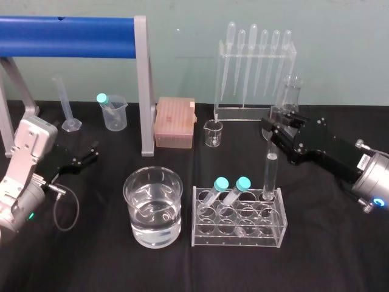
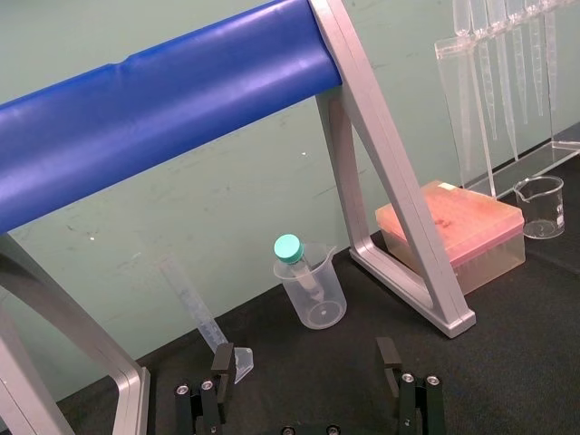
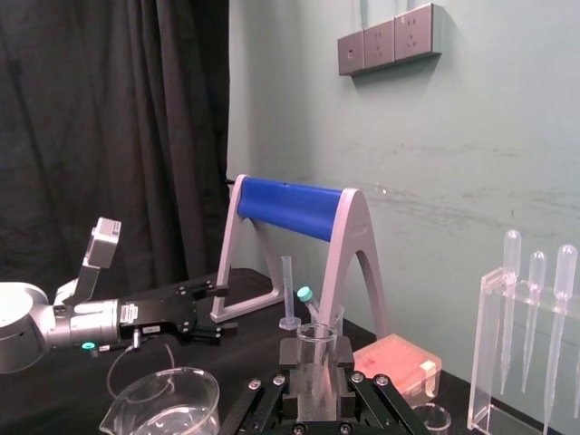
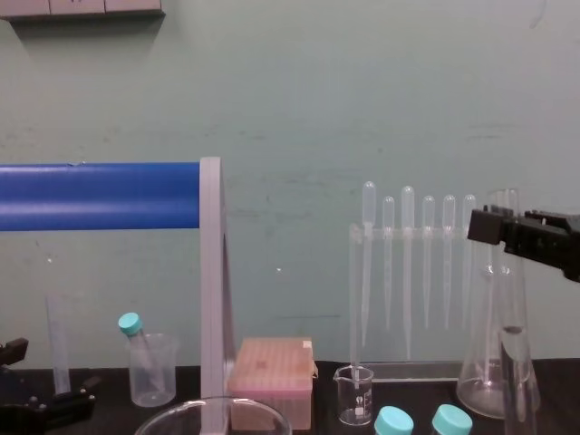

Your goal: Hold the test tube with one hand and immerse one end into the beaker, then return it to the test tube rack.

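At a laboratory bench [image 1: 328, 255], the robot's right gripper [image 1: 273, 126] hangs at the top of the test tube [image 1: 270, 176]. The tube is upright at the back right corner of the clear test tube rack [image 1: 240, 240], beside two teal-capped tubes [image 1: 231, 185]. The gripper's fingers [image 3: 288, 373] are set narrowly apart and hold the tube. The wrist view shows the tube's flared rim framed between them, while the chest view puts the gripper lower than the rim. The beaker [image 1: 130, 193], part full of clear liquid, stands just beside the rack on the robot's left. The left gripper [image 1: 91, 153] rests low near the bench's left edge with its fingers spread wide, taking no part. With the tube still being lowered into the rack and the gripper closed on it, this reads as the return step. The next move calls for keeping the fingers closed around the upper glass. The tube must then be lowered fully into the rack before it is let go.
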